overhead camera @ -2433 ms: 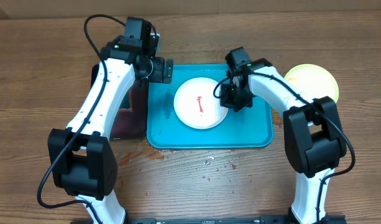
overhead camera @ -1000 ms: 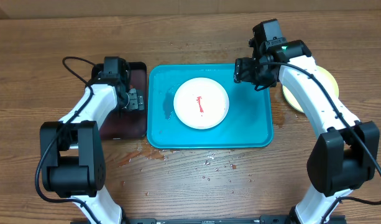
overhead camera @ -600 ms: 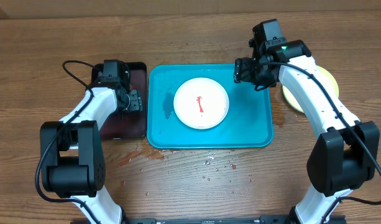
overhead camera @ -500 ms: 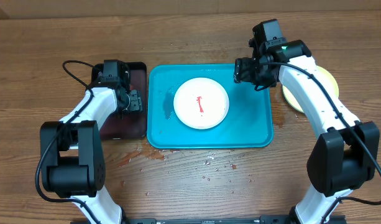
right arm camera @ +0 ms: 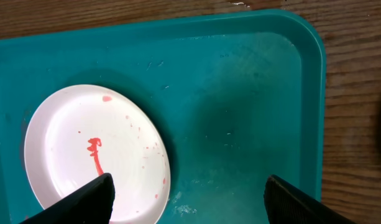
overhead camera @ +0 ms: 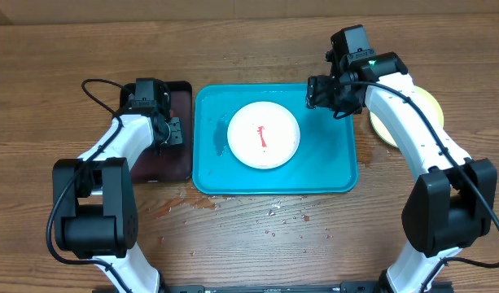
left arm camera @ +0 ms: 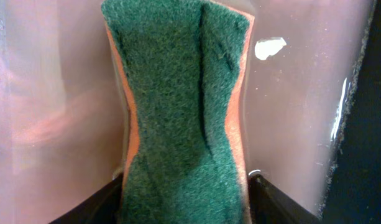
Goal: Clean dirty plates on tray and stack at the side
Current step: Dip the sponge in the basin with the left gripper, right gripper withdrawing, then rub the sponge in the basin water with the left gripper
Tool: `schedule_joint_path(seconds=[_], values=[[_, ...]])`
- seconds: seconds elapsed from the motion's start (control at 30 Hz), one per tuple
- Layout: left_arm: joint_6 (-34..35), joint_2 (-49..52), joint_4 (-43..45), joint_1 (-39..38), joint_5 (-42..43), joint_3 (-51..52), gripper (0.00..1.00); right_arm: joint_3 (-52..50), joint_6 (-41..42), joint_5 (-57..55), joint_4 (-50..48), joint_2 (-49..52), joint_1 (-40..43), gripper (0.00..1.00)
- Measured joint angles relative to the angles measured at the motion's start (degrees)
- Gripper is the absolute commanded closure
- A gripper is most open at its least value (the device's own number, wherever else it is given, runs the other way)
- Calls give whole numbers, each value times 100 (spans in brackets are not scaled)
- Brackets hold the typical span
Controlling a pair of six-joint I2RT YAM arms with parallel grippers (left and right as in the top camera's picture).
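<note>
A white plate (overhead camera: pixel 264 135) with a red sauce smear lies in the turquoise tray (overhead camera: pixel 330 175), left of its middle. A pale green plate (overhead camera: pixel 431 101) sits on the table right of the tray, partly under my right arm. My left gripper (overhead camera: pixel 174 132) is down in the black tray (overhead camera: pixel 164 163), its jaws squeezing a green sponge (left arm camera: pixel 184 112) with an orange underside. The sponge is pinched narrow between the fingers (left arm camera: pixel 97 202). My right gripper (overhead camera: pixel 322 98) hovers open over the tray's far right part, right of the white plate (right arm camera: pixel 94 155), with the plate's edge and bare tray (right arm camera: pixel 240 93) between its fingers.
The black tray has a wet reddish inside and stands just left of the turquoise tray. Water drops (overhead camera: pixel 282 216) and a wet patch lie on the wooden table in front of the turquoise tray.
The left arm left the turquoise tray for the black tray and its jaws closed onto the sponge. The right arm rose from the white plate's edge to the tray's far right.
</note>
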State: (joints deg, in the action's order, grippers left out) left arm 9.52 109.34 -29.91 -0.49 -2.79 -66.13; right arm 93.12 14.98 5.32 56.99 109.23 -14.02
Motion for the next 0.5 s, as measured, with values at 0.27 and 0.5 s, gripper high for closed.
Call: schedule_joint_path(seconds=[0.27, 0.5], values=[[63, 0, 22, 0, 0, 0, 69, 0, 0, 2, 4, 0, 0, 21], [94, 0, 42, 0, 24, 0, 96, 0, -2, 2, -2, 0, 0, 21]])
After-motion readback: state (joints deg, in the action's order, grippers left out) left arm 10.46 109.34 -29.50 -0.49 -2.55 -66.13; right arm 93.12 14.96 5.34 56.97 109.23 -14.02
